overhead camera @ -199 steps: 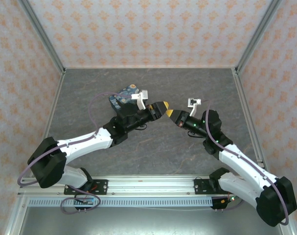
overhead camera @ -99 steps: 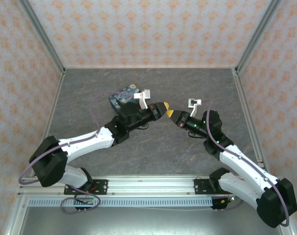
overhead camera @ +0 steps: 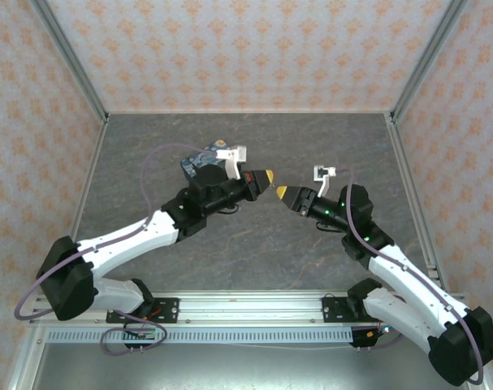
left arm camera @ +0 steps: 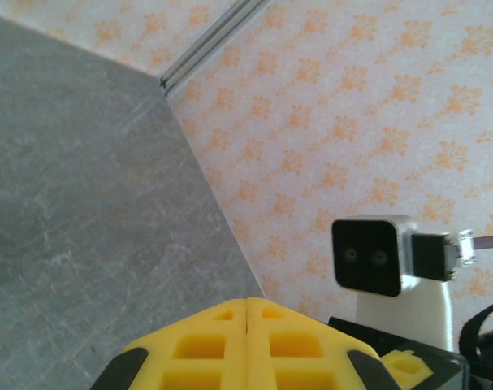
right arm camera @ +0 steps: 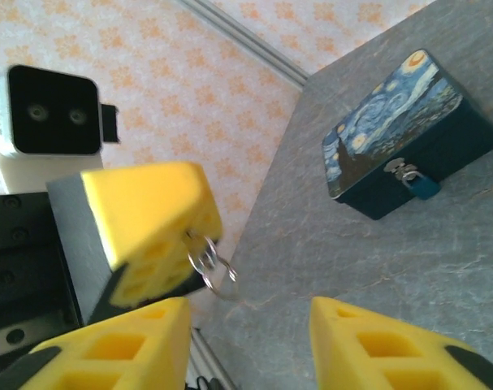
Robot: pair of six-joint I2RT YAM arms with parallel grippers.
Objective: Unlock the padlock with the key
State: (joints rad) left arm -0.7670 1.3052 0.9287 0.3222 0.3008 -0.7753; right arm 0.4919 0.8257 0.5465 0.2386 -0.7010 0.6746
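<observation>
Surface [overhead camera: 254,244]: dark grey, stone-like mottling with pale streaks. It is enclosed on three sides by walls [overhead camera: 246,49] papered in pale pink with a repeating orange floral motif. Metal frame posts [overhead camera: 71,57] are seen along the wall corners, and a metal rail [overhead camera: 246,307] is fitted across the near edge at the arm bases.

Box [overhead camera: 201,162]: blue-and-yellow starry print, set on the surface left of centre, toward the far wall. In the right wrist view the padlock [right arm camera: 418,185] is seen hung at the box's front face, its teal body below a silvery hasp.

Left tool [overhead camera: 265,176]: held above the surface just right of the box. Its yellow fingers [left arm camera: 205,345] are clenched flat against each other, no gap at the seam. The key [right arm camera: 207,262] is pinched there; a thin wire ring is seen hanging from the fingers, the blade cannot be made out.

Right tool [overhead camera: 282,193]: released, its fingers [right arm camera: 376,341] well apart, nothing between them. It is pointed at the left tool, tips near but apart.

The key is held well apart from the padlock.
</observation>
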